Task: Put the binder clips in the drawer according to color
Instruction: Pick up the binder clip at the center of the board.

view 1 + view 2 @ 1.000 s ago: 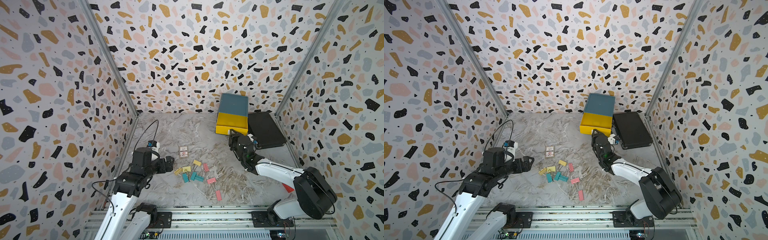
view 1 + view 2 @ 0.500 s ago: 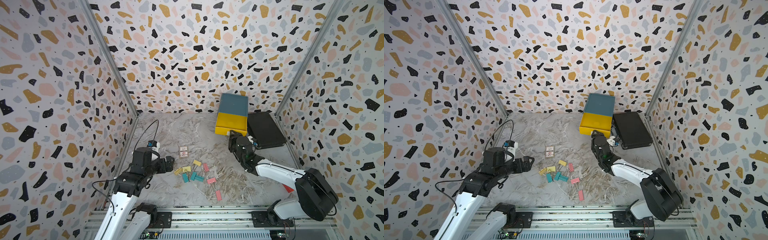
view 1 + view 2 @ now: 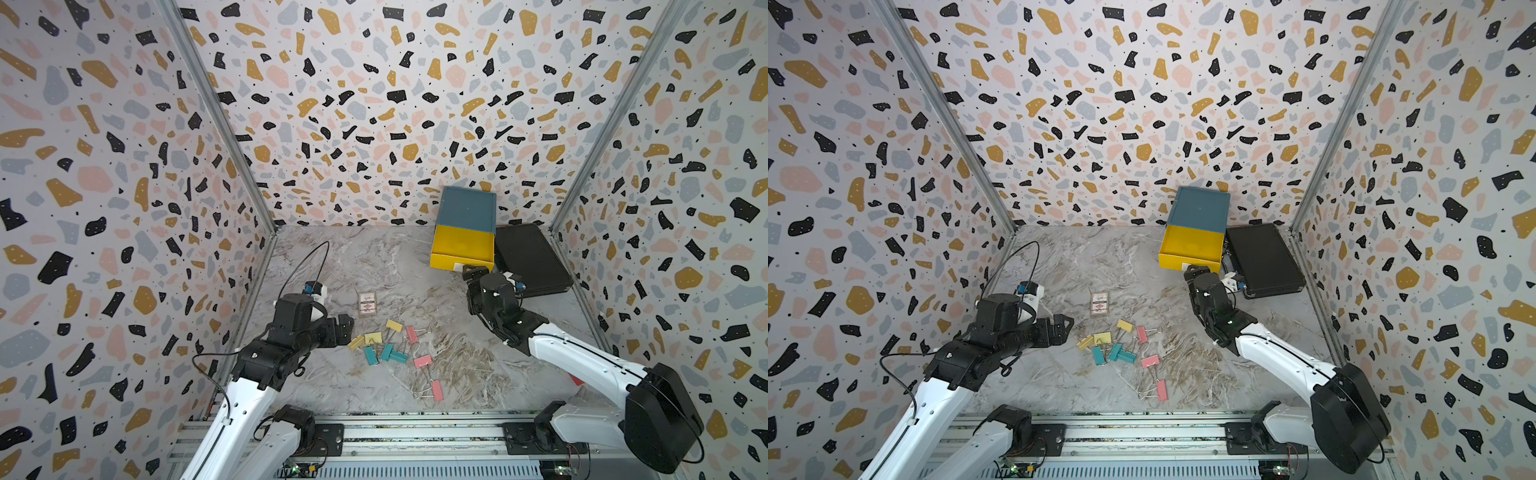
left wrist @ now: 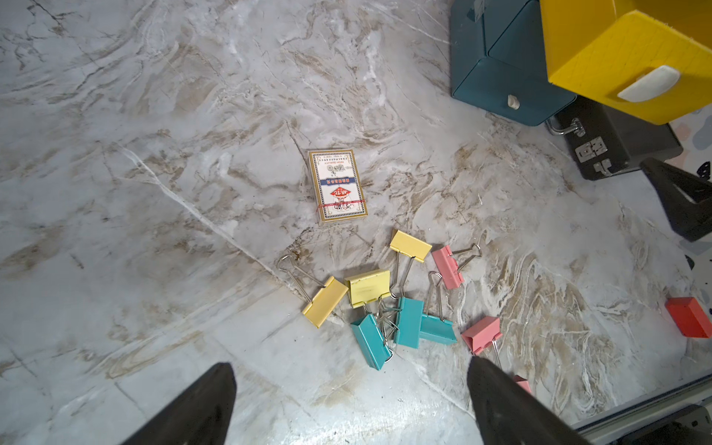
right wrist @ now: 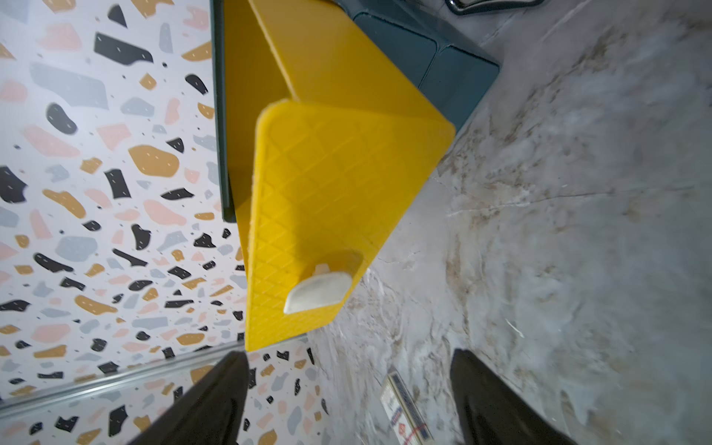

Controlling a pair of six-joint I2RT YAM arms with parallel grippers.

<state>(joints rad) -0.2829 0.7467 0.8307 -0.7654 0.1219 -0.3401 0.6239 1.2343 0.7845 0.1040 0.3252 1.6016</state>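
Since a second ago the right gripper (image 5: 348, 356) has spread its jaws apart and let go of the white handle (image 5: 319, 293). The yellow drawer (image 5: 346, 185) stands pulled out of the cabinet (image 3: 467, 212). The left gripper (image 4: 350, 366), jaws apart and empty, hovers near the binder clips (image 4: 408, 319), which all lie on the table (image 3: 332, 270). Sorting can likely begin, yellow first.

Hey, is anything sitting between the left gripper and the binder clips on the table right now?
Nothing visible does. The left gripper is open beside the binder clips, with only bare table between it and the nearest yellow clip. The card box lies off to one side of that path.
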